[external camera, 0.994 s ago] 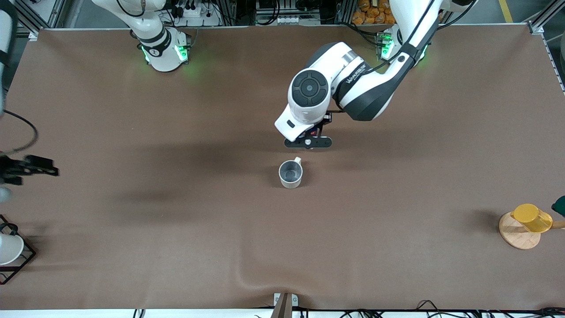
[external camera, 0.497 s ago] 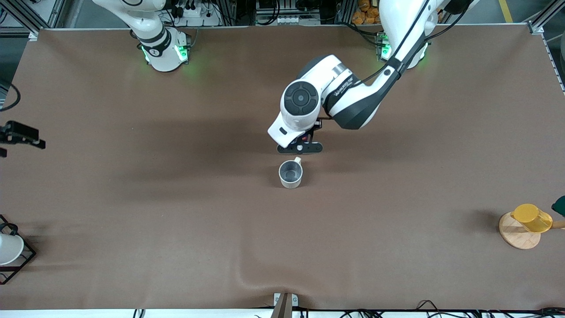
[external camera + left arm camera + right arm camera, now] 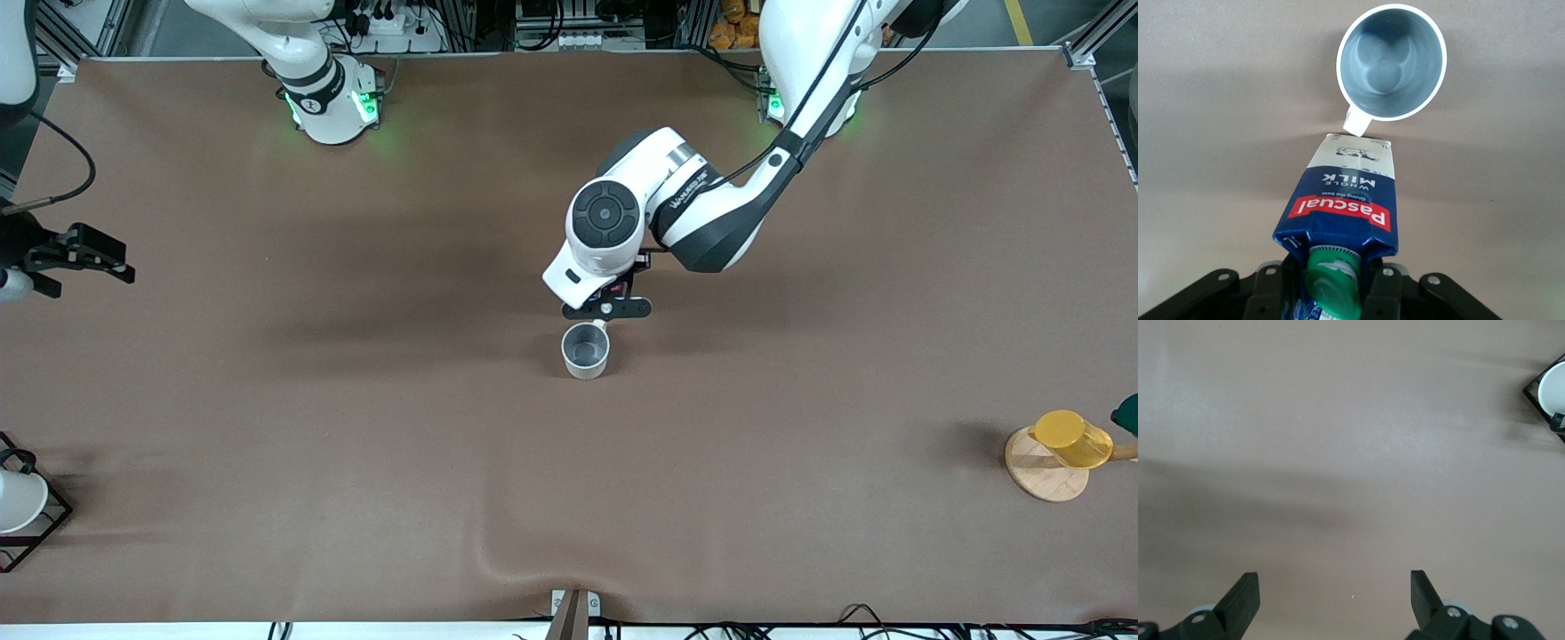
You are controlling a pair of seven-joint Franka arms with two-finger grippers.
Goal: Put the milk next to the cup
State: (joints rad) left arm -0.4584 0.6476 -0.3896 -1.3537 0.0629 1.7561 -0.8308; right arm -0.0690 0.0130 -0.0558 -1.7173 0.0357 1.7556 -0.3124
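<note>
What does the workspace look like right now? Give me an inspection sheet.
Surface: brown table cover, a ripple at the edge nearest the front camera.
Job's things: milk carton held upright in the left gripper, above the table beside the cup's handle; cup upright, empty, mid-table.
Clutter: yellow cup on a round wooden board at the left arm's end; white cup in a black wire frame at the right arm's end.
Grippers: left jaws shut on the carton; right gripper open, waiting over bare table.
Cables: black cable by the right gripper.
Surroundings: metal frame rails past the table.
</note>
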